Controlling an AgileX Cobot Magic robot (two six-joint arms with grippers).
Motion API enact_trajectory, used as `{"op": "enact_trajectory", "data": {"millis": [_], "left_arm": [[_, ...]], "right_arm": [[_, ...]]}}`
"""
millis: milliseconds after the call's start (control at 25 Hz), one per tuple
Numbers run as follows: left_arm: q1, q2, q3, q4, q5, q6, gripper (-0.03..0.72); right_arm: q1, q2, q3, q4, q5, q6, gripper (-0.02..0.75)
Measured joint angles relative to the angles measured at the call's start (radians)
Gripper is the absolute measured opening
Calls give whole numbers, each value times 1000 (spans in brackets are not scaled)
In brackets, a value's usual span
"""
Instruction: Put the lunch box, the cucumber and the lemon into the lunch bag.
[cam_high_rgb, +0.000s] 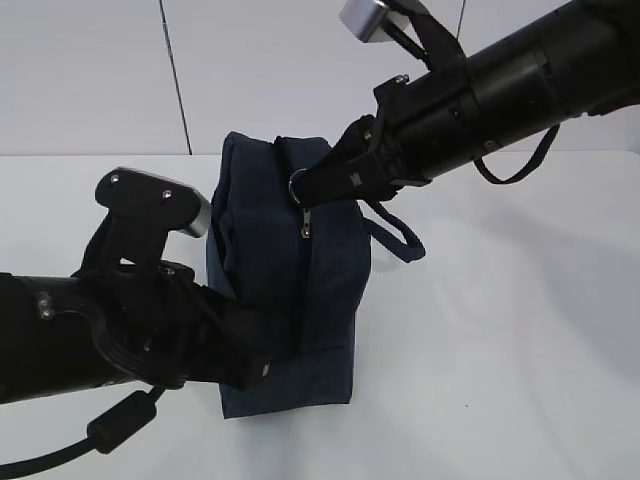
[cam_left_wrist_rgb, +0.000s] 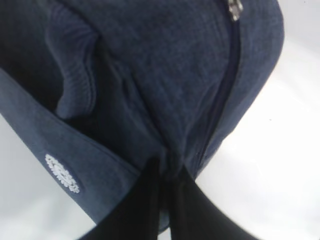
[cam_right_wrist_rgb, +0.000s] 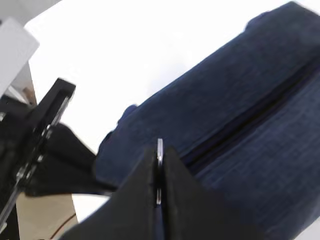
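- the lunch bag (cam_high_rgb: 285, 275) is sitting on the white desk (cam_high_rgb: 520, 330) near the middle of the exterior view, with its zipper line (cam_high_rgb: 303, 290) facing the camera and appearing closed along the length that is showing.
- the left gripper (cam_high_rgb: 255, 368) is reaching in from the lower left and pressing against the bag's lower front corner; in the left wrist view its fingers (cam_left_wrist_rgb: 145, 200) are pinched together on a fold of the navy fabric (cam_left_wrist_rgb: 172, 157) right beside the zipper seam.
- the right gripper (cam_high_rgb: 305, 187) is coming down from the upper right to the top of the bag, and its jaws are closed on the metal ring pull (cam_high_rgb: 298, 182); in the right wrist view the thin silver ring (cam_right_wrist_rgb: 159, 170) is showing edge-on between the two dark fingers (cam_right_wrist_rgb: 137, 195).
- the small silver zipper tab (cam_high_rgb: 305, 225) is hanging just below that ring on the front of the bag.
- one loop handle (cam_high_rgb: 400, 235) is sticking out on the bag's right side, clear of the desk.
- a round white logo (cam_left_wrist_rgb: 62, 173) is showing on the bag's side panel in the left wrist view.
- the lunch box, the cucumber and the lemon are not showing in any view.
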Motion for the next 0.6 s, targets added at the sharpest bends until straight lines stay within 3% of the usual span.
{"op": "enact_trajectory", "data": {"millis": [320,600], "left_arm": [[0,0,-2,-2,80,0,-3],[0,0,-2,-2,124,-1,-3]], "right_arm": [[0,47,-17,57,-65,0,8],[0,130,-128,64,-65,0,8]]}}
